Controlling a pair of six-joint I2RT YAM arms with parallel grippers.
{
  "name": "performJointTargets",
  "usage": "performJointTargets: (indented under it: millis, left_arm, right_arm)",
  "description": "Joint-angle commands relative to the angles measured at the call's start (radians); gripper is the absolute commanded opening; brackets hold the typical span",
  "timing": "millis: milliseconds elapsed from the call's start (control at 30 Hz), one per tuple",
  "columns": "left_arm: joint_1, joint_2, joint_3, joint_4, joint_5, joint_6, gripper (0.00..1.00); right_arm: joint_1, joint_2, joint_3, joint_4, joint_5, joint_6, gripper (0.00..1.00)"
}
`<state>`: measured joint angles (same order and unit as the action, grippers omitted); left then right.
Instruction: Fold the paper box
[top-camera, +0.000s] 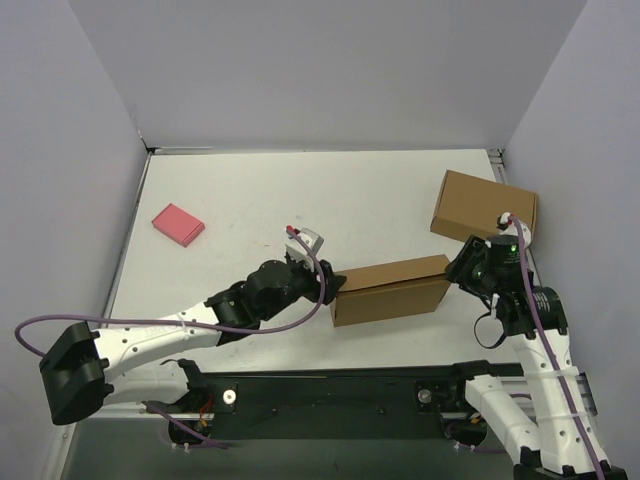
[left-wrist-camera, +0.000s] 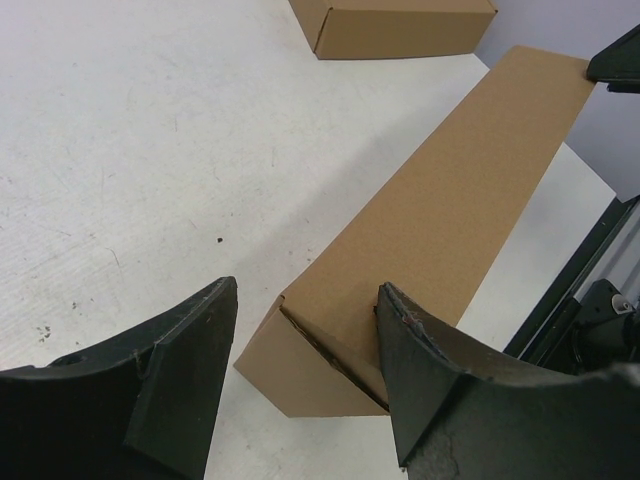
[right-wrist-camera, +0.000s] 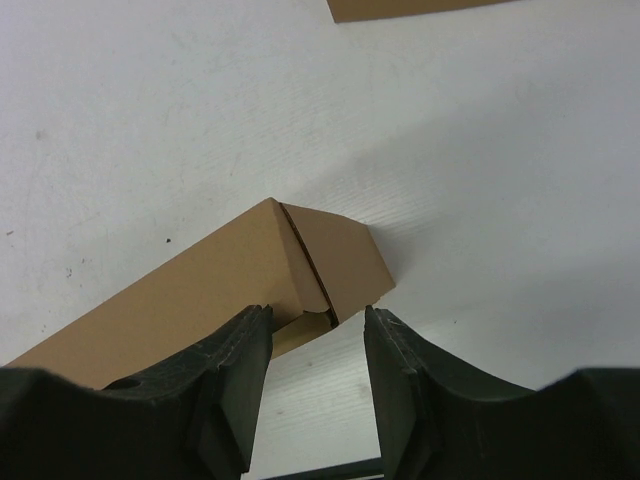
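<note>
In the middle of the table (top-camera: 300, 190), from above, the paper box (top-camera: 390, 290) stands as a formed oblong, with the left gripper (top-camera: 328, 284) at one end and the right gripper (top-camera: 458, 268) at the other, probably bracing it so the end flaps can be tucked (a second box (top-camera: 485, 205) sits apart behind). The left wrist view shows jaws wide, straddling the box end and clamping nothing. The right wrist view shows jaws half open at the end flap's corner, gripping nothing.

The plain brown paper box (top-camera: 390, 290), folded into a long oblong, stands on its narrow side near the front of the white table (top-camera: 300, 190), right end angled slightly back, end flaps not fully tucked in, with open gaps showing
</note>
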<state>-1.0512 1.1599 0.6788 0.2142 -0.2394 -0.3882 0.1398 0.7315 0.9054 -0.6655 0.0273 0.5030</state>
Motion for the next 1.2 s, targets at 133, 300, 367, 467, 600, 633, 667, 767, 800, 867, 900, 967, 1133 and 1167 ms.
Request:
performJointTargets:
  millis: [133,300,367,467,600,633,667,767,800,867,900,967,1133,1167]
  left_arm:
    - [-0.021,0.142,-0.053,-0.423,0.046,0.028,0.66]
    - [-0.024,0.176,-0.074,-0.400,0.051,0.018,0.67]
    - [-0.023,0.184,-0.081,-0.386,0.043,0.017,0.66]
    - [-0.023,0.175,-0.084,-0.381,0.031,0.017,0.67]
    - [-0.020,0.143,-0.021,-0.411,-0.015,0.015,0.72]
    - [-0.015,0.139,0.002,-0.415,-0.035,0.017,0.73]
    - [-0.006,0.135,0.052,-0.423,-0.043,0.018,0.74]
    - [0.026,0.135,0.170,-0.434,-0.047,0.025,0.79]
    - [0.034,0.136,0.197,-0.437,-0.044,0.029,0.80]
    - [0.059,0.130,0.247,-0.441,-0.041,0.032,0.82]
    - [0.066,0.126,0.284,-0.441,-0.037,0.035,0.83]
    - [0.089,0.109,0.318,-0.452,-0.015,0.029,0.84]
    - [0.167,0.031,0.285,-0.426,0.101,-0.070,0.85]
    - [0.180,-0.004,0.262,-0.414,0.124,-0.115,0.85]
  right_arm:
    - [-0.058,0.089,-0.052,-0.279,-0.148,0.023,0.38]
    - [-0.115,0.106,-0.100,-0.286,-0.198,0.011,0.34]
    - [-0.117,0.112,-0.112,-0.283,-0.190,0.002,0.33]
    - [-0.117,0.117,-0.115,-0.283,-0.185,0.000,0.33]
    - [-0.117,0.083,-0.112,-0.279,-0.170,0.014,0.33]
    - [-0.117,0.079,-0.112,-0.278,-0.176,0.019,0.33]
    - [-0.117,0.075,-0.112,-0.272,-0.181,0.026,0.33]
    - [-0.117,0.060,-0.120,-0.243,-0.184,0.042,0.33]
    - [-0.117,0.052,-0.119,-0.229,-0.182,0.049,0.33]
    - [-0.117,0.040,-0.119,-0.211,-0.172,0.058,0.33]
    - [-0.117,0.031,-0.120,-0.189,-0.171,0.063,0.33]
    - [-0.115,0.029,-0.125,-0.169,-0.176,0.072,0.33]
    - [-0.112,0.034,-0.129,-0.128,-0.181,0.072,0.33]
    - [-0.112,0.034,-0.128,-0.123,-0.179,0.071,0.33]
